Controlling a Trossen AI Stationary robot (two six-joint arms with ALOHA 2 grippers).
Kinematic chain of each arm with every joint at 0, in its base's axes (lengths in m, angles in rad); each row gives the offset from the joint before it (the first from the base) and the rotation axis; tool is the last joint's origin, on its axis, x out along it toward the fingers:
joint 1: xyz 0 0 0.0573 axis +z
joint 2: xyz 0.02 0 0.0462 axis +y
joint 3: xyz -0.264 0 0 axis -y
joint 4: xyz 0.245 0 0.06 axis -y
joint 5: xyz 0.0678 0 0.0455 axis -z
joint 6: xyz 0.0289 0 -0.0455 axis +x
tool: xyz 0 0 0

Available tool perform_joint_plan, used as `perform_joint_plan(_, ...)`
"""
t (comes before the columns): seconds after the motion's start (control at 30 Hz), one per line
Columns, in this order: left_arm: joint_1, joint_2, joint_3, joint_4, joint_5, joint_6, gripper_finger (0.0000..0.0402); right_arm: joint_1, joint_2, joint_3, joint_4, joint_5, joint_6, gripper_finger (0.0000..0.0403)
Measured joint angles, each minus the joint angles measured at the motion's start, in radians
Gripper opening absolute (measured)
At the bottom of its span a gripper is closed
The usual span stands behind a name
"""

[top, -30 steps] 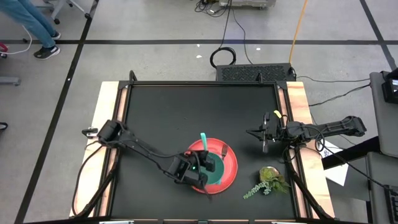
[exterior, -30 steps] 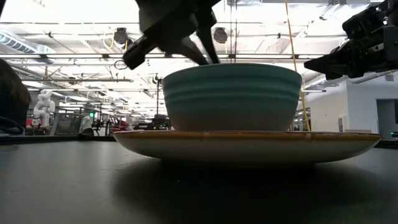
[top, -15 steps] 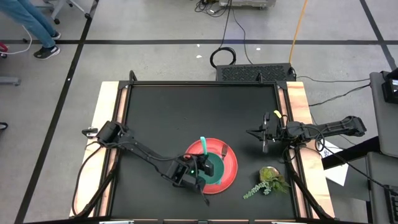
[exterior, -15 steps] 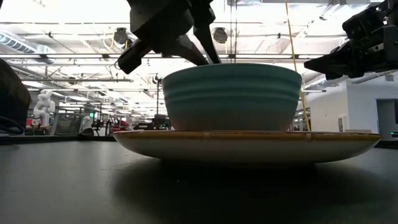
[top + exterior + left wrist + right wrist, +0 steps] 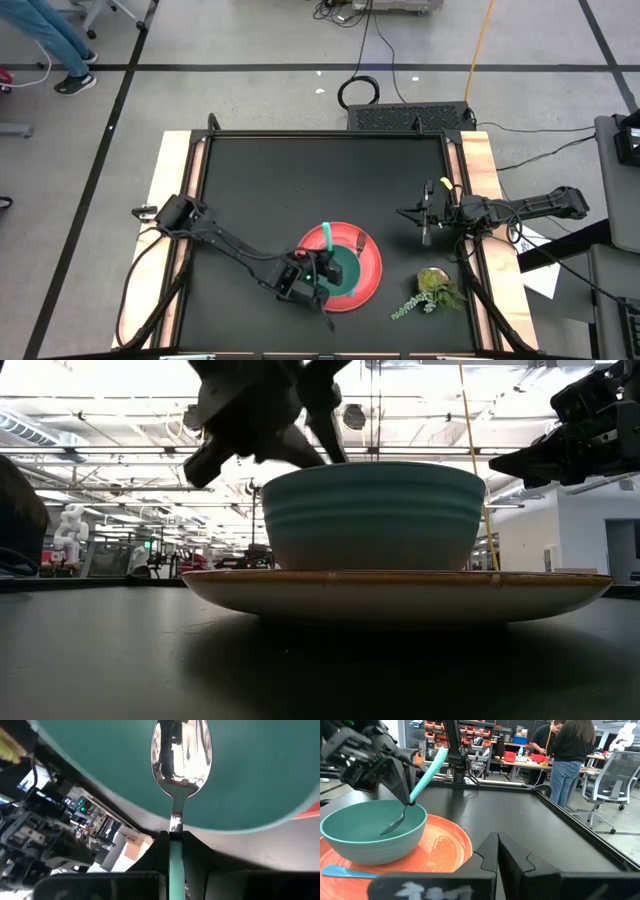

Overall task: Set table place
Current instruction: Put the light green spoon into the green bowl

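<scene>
The red plate [image 5: 372,268] lies flat on the black table [image 5: 300,180], near its front edge. A green bowl [image 5: 365,845] stands on the plate. My left gripper [image 5: 409,799] hovers over the bowl's left rim, shut on a teal-handled metal spoon [image 5: 422,777] whose metal end [image 5: 182,750] dips into the bowl. A second teal handle [image 5: 340,871] lies on the plate beside the bowl. My right gripper [image 5: 420,214] waits shut at the table's right side, above the surface. My left gripper pinches the spoon's teal handle at its lower end [image 5: 176,851], just behind the metal neck, between its two fingers. The fingers slant down from the table's left. The handle's free end [image 5: 440,755] sticks up past them; the metal end hangs inside the bowl.
A small green plant in a pot [image 5: 435,285] sits at the front right, close to the plate. A small dark utensil [image 5: 358,243] rests on the plate's far rim. Bare black tabletop stretches across the far half. People stand in the room beyond the table.
</scene>
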Motion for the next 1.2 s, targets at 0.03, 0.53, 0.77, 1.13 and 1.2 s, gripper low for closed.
perform_joint_plan(0.03, 0.001, 0.0, -0.009, 0.007, 0.0, 0.004, 0.0028, 0.0, 0.0, 0.0, 0.0, 0.0, 0.0, 0.0)
perform_joint_plan(0.53, 0.006, 0.001, -0.088, 0.048, -0.002, 0.019, 0.0027, 0.0, 0.0, 0.0, 0.0, 0.0, 0.0, 0.0)
perform_joint_plan(0.77, 0.003, 0.001, -0.09, 0.083, -0.008, 0.008, 0.0029, 0.0, 0.0, 0.0, 0.0, 0.0, 0.0, 0.0)
perform_joint_plan(1.13, 0.001, 0.001, -0.09, 0.115, 0.009, 0.001, 0.0029, 0.0, 0.0, 0.0, 0.0, 0.0, 0.0, 0.0)
perform_joint_plan(1.2, 0.001, 0.001, -0.09, 0.115, 0.015, -0.001, 0.0027, 0.0, 0.0, 0.0, 0.0, 0.0, 0.0, 0.0)
